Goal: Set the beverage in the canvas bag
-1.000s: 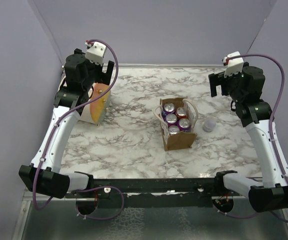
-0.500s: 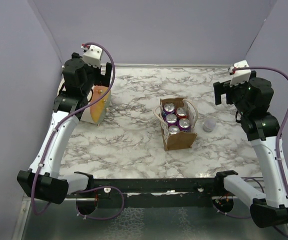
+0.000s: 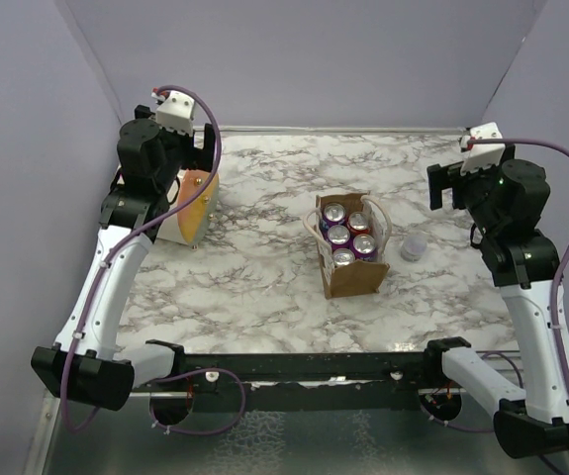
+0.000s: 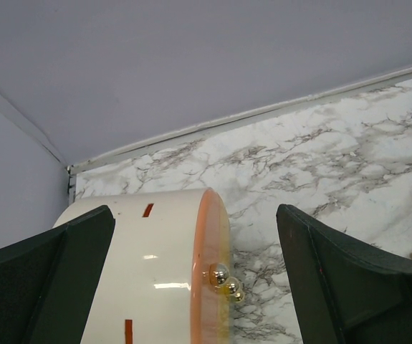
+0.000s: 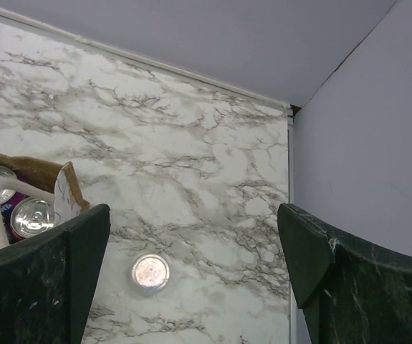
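The brown canvas bag [image 3: 353, 279] with white looped handles stands mid-table and holds several purple cans [image 3: 338, 235]. Its right edge [image 5: 44, 170] and three can tops show in the right wrist view. One clear beverage container [image 3: 414, 247] stands upright on the marble just right of the bag; it also shows in the right wrist view [image 5: 150, 273]. My right gripper [image 3: 446, 184] [image 5: 193, 215] is open and empty, raised above and beyond that container. My left gripper [image 3: 205, 148] [image 4: 195, 211] is open and empty, above the cream cylinder at the far left.
A cream cylinder with an orange face [image 3: 191, 205] [image 4: 164, 265] lies at the table's back left, small metal balls on its face. Purple walls close the back and both sides. A black rail [image 3: 294, 366] runs along the near edge.
Both arms have lifted and pulled outward: the left gripper moved left over the cylinder, the right gripper moved right, away from the bag. The bag and the lone container have not moved.
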You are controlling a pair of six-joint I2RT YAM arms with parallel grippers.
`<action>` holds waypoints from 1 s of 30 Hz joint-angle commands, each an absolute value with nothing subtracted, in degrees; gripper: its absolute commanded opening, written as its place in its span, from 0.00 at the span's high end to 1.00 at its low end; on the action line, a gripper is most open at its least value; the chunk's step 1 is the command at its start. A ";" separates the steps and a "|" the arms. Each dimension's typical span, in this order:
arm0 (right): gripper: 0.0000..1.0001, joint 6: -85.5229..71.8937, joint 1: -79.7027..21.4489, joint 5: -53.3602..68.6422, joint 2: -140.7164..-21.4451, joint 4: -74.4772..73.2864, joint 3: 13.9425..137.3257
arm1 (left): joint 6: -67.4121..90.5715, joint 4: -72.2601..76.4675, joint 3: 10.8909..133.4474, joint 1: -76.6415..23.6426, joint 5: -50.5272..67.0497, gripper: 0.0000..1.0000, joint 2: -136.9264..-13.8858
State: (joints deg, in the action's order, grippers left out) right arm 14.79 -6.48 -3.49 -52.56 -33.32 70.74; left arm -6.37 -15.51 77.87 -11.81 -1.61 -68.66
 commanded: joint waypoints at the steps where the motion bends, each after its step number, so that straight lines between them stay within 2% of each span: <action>1: 0.00 13.51 -4.45 -3.20 -51.12 -33.73 70.18 | -7.13 -15.57 78.38 -11.20 -0.36 0.01 -66.10; 11: 0.00 11.36 2.76 2.95 -46.86 -33.20 71.61 | -9.65 -16.12 72.43 -11.07 -2.44 0.01 -58.35; 20: 0.00 13.30 2.81 1.59 -43.09 -33.16 72.35 | -7.07 -16.92 70.35 -8.03 -0.57 0.01 -52.55; 30: 0.01 13.45 2.81 2.19 -42.57 -33.07 71.13 | -5.94 -19.28 70.56 -7.30 1.44 0.01 -52.51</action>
State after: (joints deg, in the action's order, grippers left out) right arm 12.80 2.63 1.02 -42.48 -33.28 70.98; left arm -7.05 -18.61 70.85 -7.84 -0.67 -52.60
